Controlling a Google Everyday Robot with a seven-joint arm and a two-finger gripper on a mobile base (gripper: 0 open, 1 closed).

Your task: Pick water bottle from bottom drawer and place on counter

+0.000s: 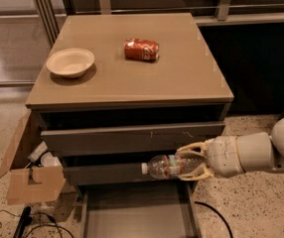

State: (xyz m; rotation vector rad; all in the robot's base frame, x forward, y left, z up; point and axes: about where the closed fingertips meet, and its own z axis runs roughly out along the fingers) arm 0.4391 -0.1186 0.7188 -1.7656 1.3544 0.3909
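**A:** What does the room look like?

**B:** A pale, speckled floor (pixel 253 214) runs under a grey-brown cabinet (pixel 132 139). Behind the cabinet on the right is a dark, nearly black panel (pixel 253 68). On the left is a glass pane (pixel 8 38) framed by metal posts (pixel 42 9). The light is warm and even.

**A:** Is anything on the floor?

**B:** An open cardboard box (pixel 33 185) sits against the cabinet's left side, holding white things too small to name. A black cable (pixel 3 223) lies at lower left, and another cord (pixel 216 214) curves at lower right. The gripper (pixel 180 163) clasps the water bottle (pixel 161 166) before the cabinet front, at right.
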